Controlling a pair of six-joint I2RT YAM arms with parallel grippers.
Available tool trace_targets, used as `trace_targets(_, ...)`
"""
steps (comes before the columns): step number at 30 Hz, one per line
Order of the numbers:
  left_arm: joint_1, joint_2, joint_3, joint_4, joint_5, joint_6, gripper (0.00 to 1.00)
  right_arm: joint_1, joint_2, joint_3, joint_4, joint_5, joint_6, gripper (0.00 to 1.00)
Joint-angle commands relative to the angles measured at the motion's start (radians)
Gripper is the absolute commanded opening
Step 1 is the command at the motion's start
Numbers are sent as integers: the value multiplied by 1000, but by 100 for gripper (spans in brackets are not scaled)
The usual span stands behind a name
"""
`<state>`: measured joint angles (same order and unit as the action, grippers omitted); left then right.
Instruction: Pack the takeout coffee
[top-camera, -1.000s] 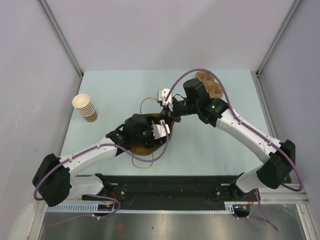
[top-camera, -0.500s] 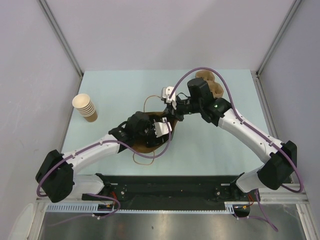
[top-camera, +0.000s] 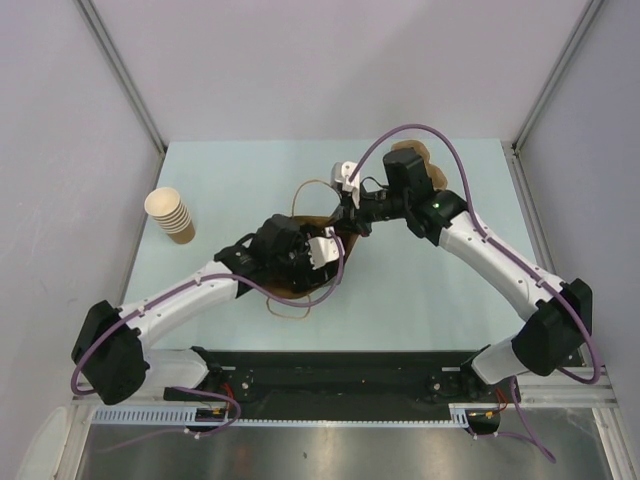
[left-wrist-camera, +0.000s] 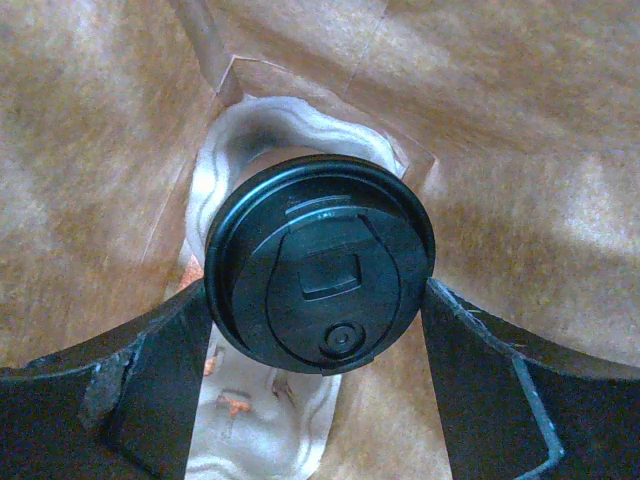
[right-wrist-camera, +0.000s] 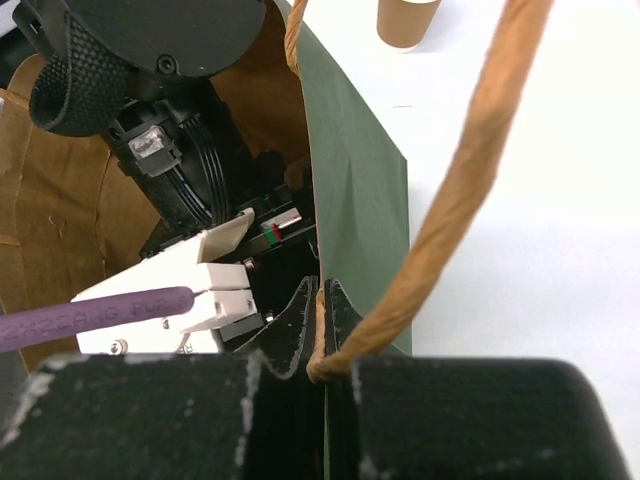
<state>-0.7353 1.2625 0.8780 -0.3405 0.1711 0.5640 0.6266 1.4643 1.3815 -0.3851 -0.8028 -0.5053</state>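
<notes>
The takeout coffee shows in the left wrist view as a round black lid (left-wrist-camera: 320, 265) on a cup inside the brown paper bag (left-wrist-camera: 520, 110). My left gripper (left-wrist-camera: 318, 300) is shut on the cup, with a finger against each side of the lid. In the top view my left gripper (top-camera: 303, 255) is inside the bag (top-camera: 278, 290) and the cup is hidden. My right gripper (right-wrist-camera: 323, 300) is shut on the bag's rim at the twisted paper handle (right-wrist-camera: 455, 190). It holds the mouth open from the far side, where it also shows in the top view (top-camera: 345, 222).
A white moulded tray (left-wrist-camera: 250, 440) lies in the bag below the cup. A stack of lidless pale cups (top-camera: 172, 215) stands at the left. A brown cup carrier (top-camera: 428, 168) sits at the back right, partly behind my right arm. A loose bag handle (top-camera: 290, 312) lies near the front.
My right gripper has drawn the bag's rim and handle farther back and to the right. My left arm has moved a little farther from the near edge with the bag.
</notes>
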Motion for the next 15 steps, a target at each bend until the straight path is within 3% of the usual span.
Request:
trace_targets(1, 13, 1, 68, -38, 53, -27, 80, -18, 19, 68, 6, -105, 56, 0)
trace_targets(15, 14, 133, 283, -348, 223, 11, 87, -54, 212, 333, -293, -131, 18, 0)
